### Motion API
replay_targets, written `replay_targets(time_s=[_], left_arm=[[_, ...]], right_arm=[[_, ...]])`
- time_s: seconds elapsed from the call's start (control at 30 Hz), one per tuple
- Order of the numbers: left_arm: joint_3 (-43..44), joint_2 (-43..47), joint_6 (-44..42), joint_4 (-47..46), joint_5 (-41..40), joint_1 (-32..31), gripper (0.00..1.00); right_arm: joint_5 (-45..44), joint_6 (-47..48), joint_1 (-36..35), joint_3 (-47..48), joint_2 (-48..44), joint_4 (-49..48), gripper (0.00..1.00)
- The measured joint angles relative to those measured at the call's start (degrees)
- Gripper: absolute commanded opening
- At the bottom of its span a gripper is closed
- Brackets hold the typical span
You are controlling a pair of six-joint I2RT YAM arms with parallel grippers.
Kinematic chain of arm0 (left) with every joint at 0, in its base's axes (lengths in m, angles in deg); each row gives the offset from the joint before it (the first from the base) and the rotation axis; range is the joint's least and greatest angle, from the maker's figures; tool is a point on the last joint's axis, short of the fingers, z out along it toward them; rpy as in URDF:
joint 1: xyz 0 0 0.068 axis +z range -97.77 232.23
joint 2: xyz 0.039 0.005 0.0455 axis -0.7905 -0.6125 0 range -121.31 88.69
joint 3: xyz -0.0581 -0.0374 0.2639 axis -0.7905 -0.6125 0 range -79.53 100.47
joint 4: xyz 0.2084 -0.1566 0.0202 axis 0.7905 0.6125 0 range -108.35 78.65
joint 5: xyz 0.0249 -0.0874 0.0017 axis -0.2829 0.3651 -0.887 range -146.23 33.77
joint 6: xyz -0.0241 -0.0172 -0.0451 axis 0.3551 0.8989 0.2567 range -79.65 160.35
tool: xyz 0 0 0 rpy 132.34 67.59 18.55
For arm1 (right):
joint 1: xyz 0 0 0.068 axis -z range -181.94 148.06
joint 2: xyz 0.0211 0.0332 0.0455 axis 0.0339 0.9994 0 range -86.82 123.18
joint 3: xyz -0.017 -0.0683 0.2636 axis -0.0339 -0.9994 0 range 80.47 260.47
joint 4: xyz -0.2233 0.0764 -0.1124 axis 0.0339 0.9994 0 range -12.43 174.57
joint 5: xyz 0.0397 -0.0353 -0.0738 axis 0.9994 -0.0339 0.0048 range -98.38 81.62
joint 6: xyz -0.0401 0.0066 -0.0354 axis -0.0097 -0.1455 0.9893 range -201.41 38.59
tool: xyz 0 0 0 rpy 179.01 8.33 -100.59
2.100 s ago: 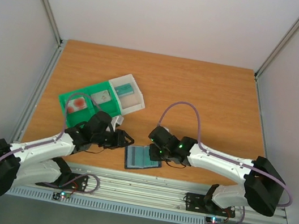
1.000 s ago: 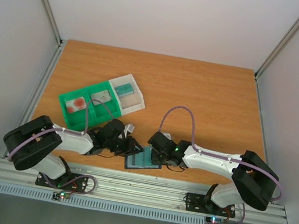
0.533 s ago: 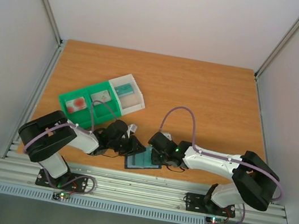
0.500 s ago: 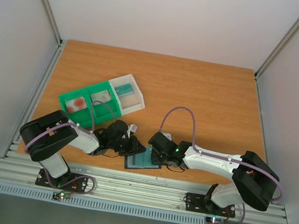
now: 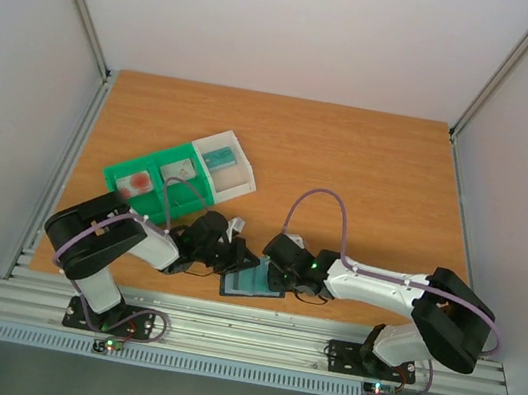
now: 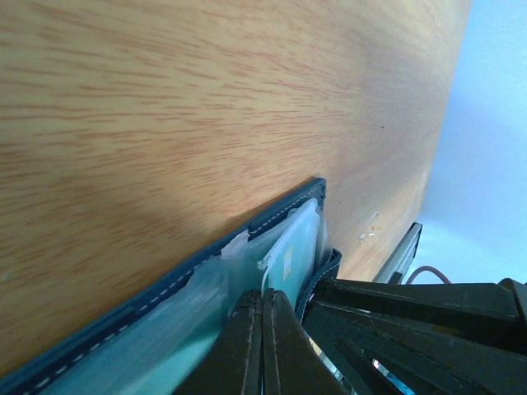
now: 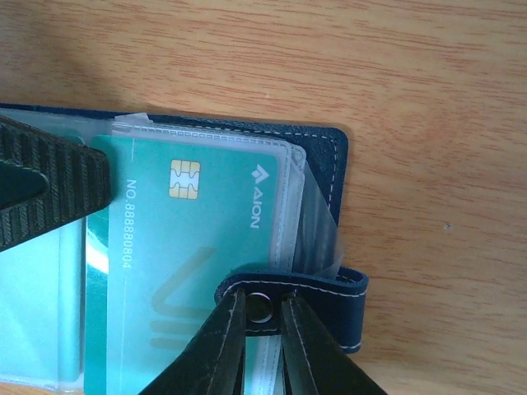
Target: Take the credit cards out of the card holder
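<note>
Now right fingers (image 7: 210, 354) pinch card holder (image 7: 333, 152) tab (image 7: 325, 285); left fingers (image 6: 245, 350) closed against card (image 7: 206, 230).

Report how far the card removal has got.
Done: the card holder lies open near the front edge of the table. In hand: the right gripper presses its tab clasp down, while the left gripper, fingers closed, seems to pinch the teal card at its edge. Left: that card sits mostly inside its clear sleeve, and the neighbouring sleeve also shows teal.
</note>
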State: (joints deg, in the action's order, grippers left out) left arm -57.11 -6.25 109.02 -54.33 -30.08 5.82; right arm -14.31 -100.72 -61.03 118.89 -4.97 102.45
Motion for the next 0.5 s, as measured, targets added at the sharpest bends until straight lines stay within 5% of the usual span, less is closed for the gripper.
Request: replay_targets(time_s=[0.5], left_arm=[[-0.02,6.93,-2.08,6.84,-1.75,-0.22,0.0]], right_arm=[[-0.28,-0.22,0.28,-0.35,-0.31,0.04,0.13]])
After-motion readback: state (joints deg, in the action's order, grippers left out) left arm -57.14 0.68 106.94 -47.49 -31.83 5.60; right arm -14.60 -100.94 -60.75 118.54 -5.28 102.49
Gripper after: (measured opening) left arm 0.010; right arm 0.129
